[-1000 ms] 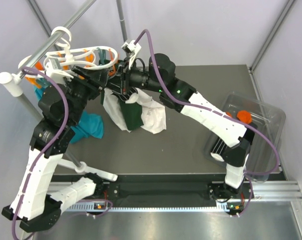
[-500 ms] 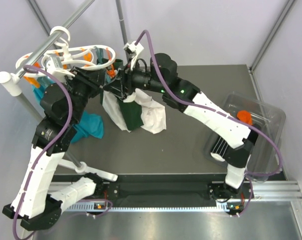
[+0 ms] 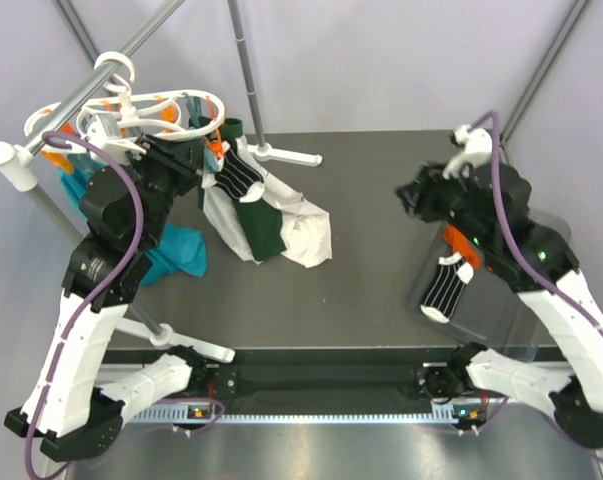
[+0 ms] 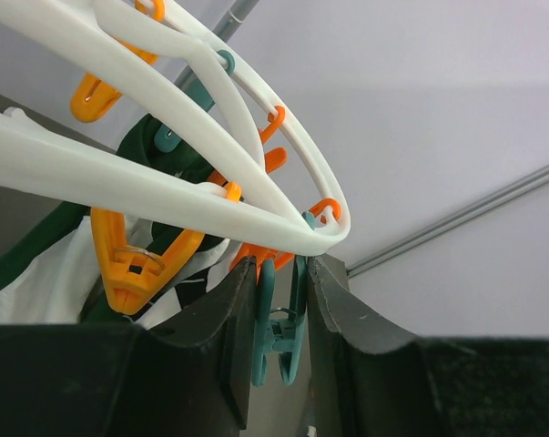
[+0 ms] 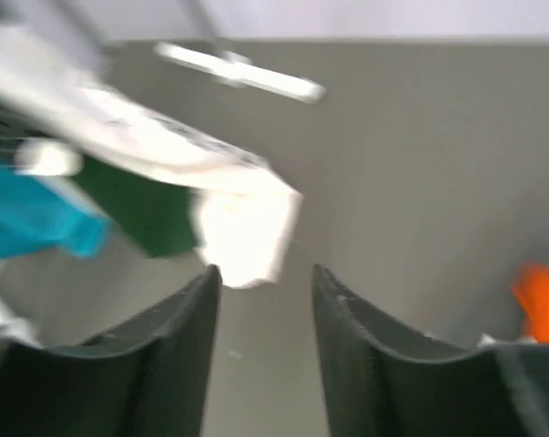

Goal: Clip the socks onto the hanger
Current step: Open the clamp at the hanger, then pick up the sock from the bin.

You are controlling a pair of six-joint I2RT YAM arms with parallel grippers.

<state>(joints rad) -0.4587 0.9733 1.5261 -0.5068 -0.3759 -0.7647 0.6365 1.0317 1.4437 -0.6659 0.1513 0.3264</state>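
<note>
On the white oval hanger [image 3: 169, 101], a dark white-striped sock [image 3: 238, 180] hangs.

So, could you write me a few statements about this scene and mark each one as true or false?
1. A dark striped sock hangs from the hanger. True.
2. The right gripper holds a sock. False: its fingers are apart with nothing between them.
3. The left gripper is closed around a teal clip of the hanger. True.
4. The clear bin has nothing in it. False: a second striped sock lies in it.
</note>
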